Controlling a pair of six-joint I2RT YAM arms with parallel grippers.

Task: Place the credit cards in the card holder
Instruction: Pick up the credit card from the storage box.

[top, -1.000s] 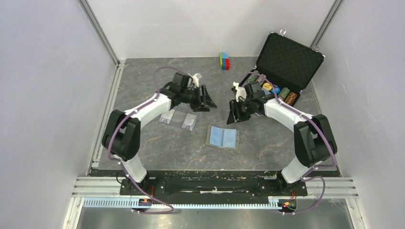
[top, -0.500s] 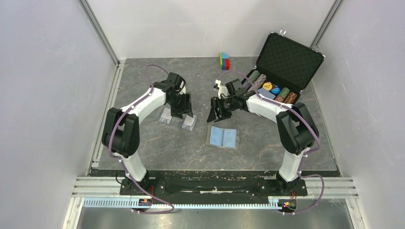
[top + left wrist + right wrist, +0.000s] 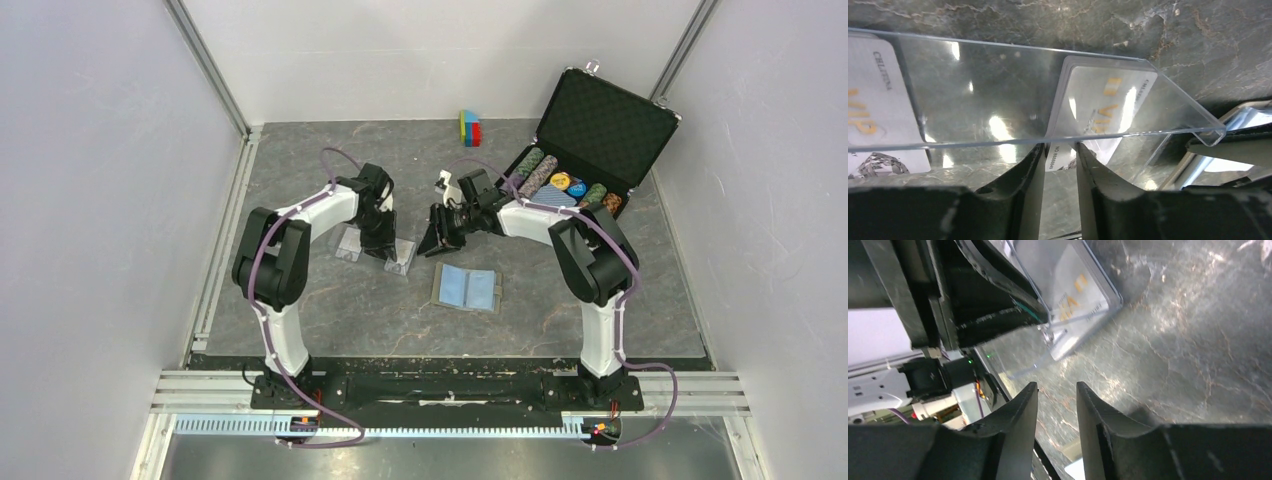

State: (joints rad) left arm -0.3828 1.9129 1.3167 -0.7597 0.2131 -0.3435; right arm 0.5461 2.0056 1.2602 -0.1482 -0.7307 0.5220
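On the dark grey marbled table (image 3: 330, 310) the small grey-brown folding card holder (image 3: 466, 288) lies spread open and flat, its light blue lining facing up, near the middle and a little toward the arms' bases. Neither arm touches it. To its left and slightly further back lies the clear plastic case (image 3: 403, 260), opened into two shallow halves, and the pale rectangular credit cards (image 3: 1103, 105) with gold "VIP" lettering sit inside it: one stack in the right half and another card (image 3: 873, 100) in the left half. The left gripper (image 3: 1060, 150) is down at the case's near transparent rim. Its two dark fingers (image 3: 1030, 175) stand a narrow gap apart, and the printed end of the right stack shows between them. They are not yet pinching the card or the rim. The right gripper (image 3: 1057, 390) hovers just beside the case's right half, on the side toward the card holder. Its jaws are slightly parted, with only bare table between them. At the far right stands an open black briefcase (image 3: 605, 125) holding rows of poker chips, and a small multicoloured block (image 3: 470, 128) rests near the back wall.
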